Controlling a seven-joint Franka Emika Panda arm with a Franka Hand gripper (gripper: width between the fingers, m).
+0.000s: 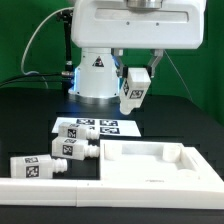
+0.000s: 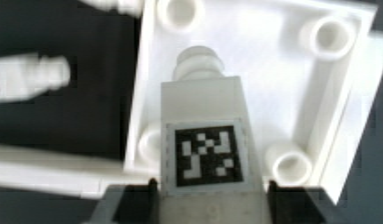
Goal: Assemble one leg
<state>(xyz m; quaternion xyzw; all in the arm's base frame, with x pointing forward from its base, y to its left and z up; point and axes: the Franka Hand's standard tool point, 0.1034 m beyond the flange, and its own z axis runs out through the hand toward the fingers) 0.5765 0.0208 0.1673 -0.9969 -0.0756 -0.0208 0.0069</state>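
Note:
My gripper (image 1: 141,77) is shut on one leg (image 1: 132,93), a white blocky post with a black-and-white tag, and holds it tilted in the air above the table. In the wrist view the gripper (image 2: 209,196) clamps this leg (image 2: 204,115) at its blocky end, with the round stub end pointing away over the large white panel (image 2: 259,60). The panel's round sockets (image 2: 330,35) show beneath. Three more legs (image 1: 72,150) (image 1: 35,167) lie on the table at the exterior view's left. One loose leg (image 2: 28,75) shows beside the panel.
The marker board (image 1: 98,128) lies flat behind the panel (image 1: 150,165). A long white bar (image 1: 40,190) runs along the front of the table. The robot base (image 1: 95,75) stands at the back, with cables behind it.

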